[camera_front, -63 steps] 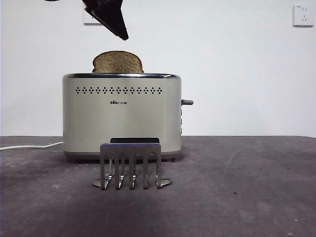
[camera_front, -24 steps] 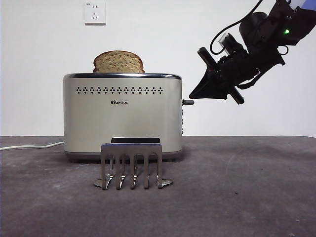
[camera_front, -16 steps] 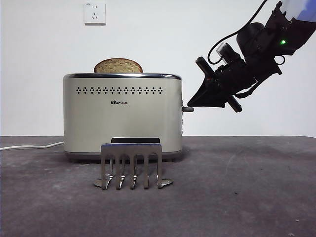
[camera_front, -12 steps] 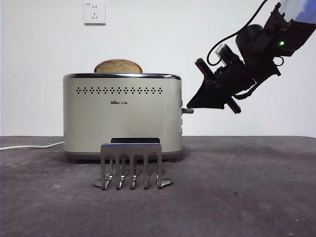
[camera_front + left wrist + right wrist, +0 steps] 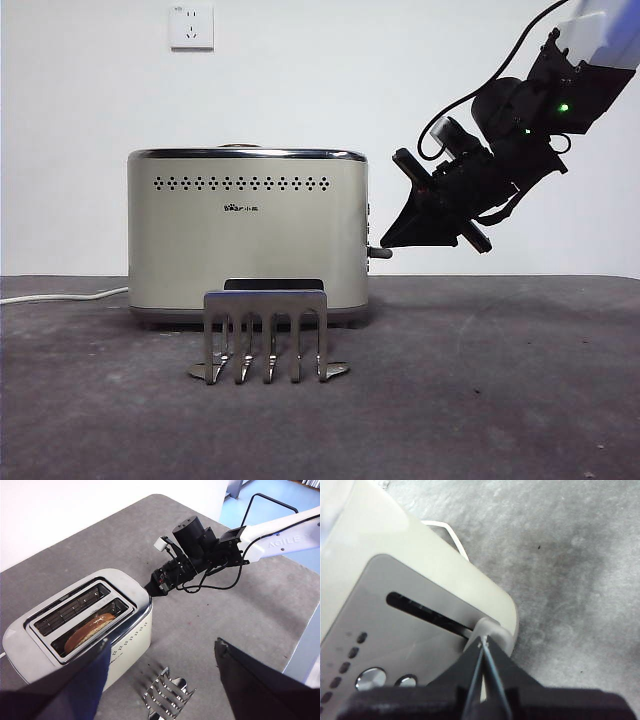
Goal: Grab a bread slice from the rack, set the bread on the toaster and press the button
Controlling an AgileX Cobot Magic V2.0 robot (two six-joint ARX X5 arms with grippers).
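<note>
The cream toaster [image 5: 247,230] stands mid-table. The slice of bread [image 5: 90,630] sits low in its nearer slot; in the front view only a sliver shows above the chrome rim. My right gripper [image 5: 385,243] is shut, its tip resting on the grey side lever [image 5: 378,253], which sits low on the toaster's right side. The right wrist view shows the shut tips [image 5: 482,642] touching the lever [image 5: 492,630] at the end of its slot. The grey rack [image 5: 265,335] stands without bread in front of the toaster. My left gripper [image 5: 161,645] is open, high above the table.
A white power cord [image 5: 60,296] runs left from the toaster. A wall socket [image 5: 192,26] is on the wall behind. The right arm [image 5: 260,535] reaches in over the table's far right side. The table edge [image 5: 300,645] lies well away from the rack.
My right gripper has pushed the lever down the toaster's side. The bread has sunk from standing above the rim to down inside the slot.
</note>
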